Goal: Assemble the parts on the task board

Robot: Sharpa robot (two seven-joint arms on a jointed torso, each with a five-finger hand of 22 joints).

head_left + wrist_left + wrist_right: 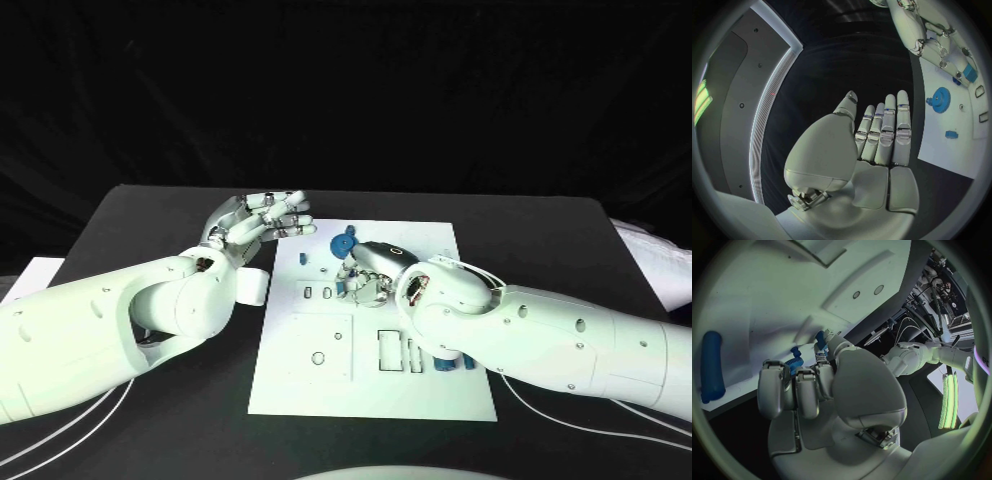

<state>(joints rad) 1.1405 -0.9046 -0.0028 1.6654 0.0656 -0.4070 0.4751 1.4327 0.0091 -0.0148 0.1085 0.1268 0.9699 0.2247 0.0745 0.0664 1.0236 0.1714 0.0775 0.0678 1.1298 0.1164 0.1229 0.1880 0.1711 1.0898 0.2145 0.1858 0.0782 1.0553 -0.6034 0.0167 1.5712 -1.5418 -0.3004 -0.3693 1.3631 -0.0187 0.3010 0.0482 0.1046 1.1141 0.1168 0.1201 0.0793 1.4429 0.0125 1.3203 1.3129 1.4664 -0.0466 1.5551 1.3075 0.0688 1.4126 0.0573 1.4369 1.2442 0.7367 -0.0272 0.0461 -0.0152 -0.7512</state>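
Your task board (310,385) is a flat white plate lying in the middle of the black table (144,215), its face cut with small dark slots and outlines. The parts are small and blue: a toothed blue gear (342,243) sits near the board's far edge, and the left wrist view shows it as a round cogged disc (941,99) with a smaller blue block (951,134) lying apart from it on the white surface. A few more blue pieces (456,363) lie at the board's right side, partly behind the right forearm. In the right wrist view a long blue bar (712,365) lies on the board, well apart from the fingers. Your right hand (372,272) is held above the board's upper middle, fingers curled in close around a small blue part (796,361); you cannot tell whether it is actually gripped or only touched. Your left hand (260,220) hangs just off the board's far left corner, released, fingers (886,130) straight and holding nothing.
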